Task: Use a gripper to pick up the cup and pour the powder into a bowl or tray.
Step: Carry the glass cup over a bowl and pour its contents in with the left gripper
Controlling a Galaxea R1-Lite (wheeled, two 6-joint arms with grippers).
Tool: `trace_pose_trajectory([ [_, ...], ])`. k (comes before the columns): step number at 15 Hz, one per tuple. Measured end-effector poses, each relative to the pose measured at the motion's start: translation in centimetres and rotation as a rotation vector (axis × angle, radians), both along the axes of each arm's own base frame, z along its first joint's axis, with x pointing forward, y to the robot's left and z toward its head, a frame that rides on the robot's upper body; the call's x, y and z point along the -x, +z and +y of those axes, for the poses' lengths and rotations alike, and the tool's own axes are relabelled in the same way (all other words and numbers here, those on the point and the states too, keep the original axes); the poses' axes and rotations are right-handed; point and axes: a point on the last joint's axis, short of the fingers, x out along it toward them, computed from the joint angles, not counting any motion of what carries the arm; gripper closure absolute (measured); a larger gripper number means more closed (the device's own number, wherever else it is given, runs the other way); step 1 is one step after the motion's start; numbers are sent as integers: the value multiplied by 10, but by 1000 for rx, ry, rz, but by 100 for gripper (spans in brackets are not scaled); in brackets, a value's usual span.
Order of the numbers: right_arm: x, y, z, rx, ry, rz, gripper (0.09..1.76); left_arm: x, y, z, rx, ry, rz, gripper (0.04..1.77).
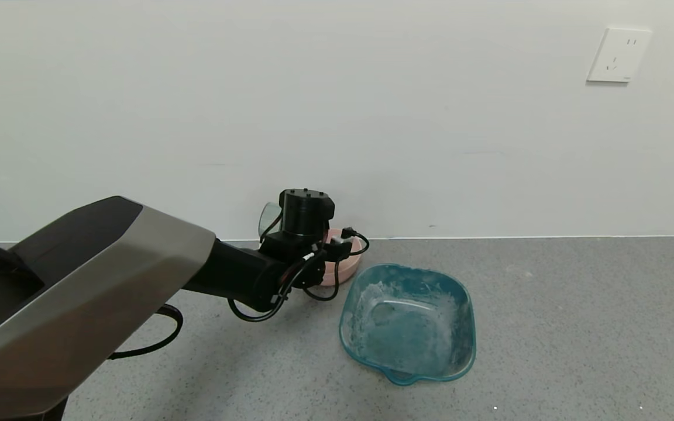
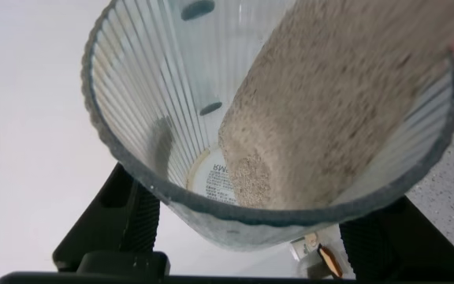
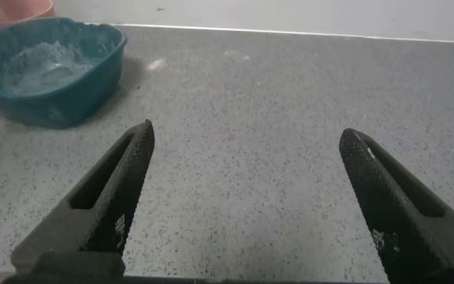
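My left gripper (image 1: 305, 234) is at the back of the counter by the wall, shut on the clear ribbed cup (image 1: 269, 217), which sticks out tilted beside the wrist. In the left wrist view the cup (image 2: 156, 95) fills the frame, mouth toward the camera, held between the black fingers (image 2: 136, 225). A printed label shows at its base and grey-brown powder lies along its inside. The powder fills much of it. The pale-pink bowl (image 1: 344, 268) sits just under and behind the gripper, mostly hidden. My right gripper (image 3: 243, 189) is open and empty over bare counter.
A teal translucent tray (image 1: 408, 320) dusted with white powder stands to the right of the pink bowl; it also shows in the right wrist view (image 3: 50, 75). The white wall runs close behind, with a socket (image 1: 618, 54) high on the right.
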Motion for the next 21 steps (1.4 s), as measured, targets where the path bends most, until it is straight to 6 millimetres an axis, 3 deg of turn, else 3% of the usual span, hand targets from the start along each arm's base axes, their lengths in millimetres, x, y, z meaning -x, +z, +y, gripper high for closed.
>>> trace_pose_trajectory([
  [21,0,0,0,0,0,0,14,3,5,-8,-52,-11,3,53],
])
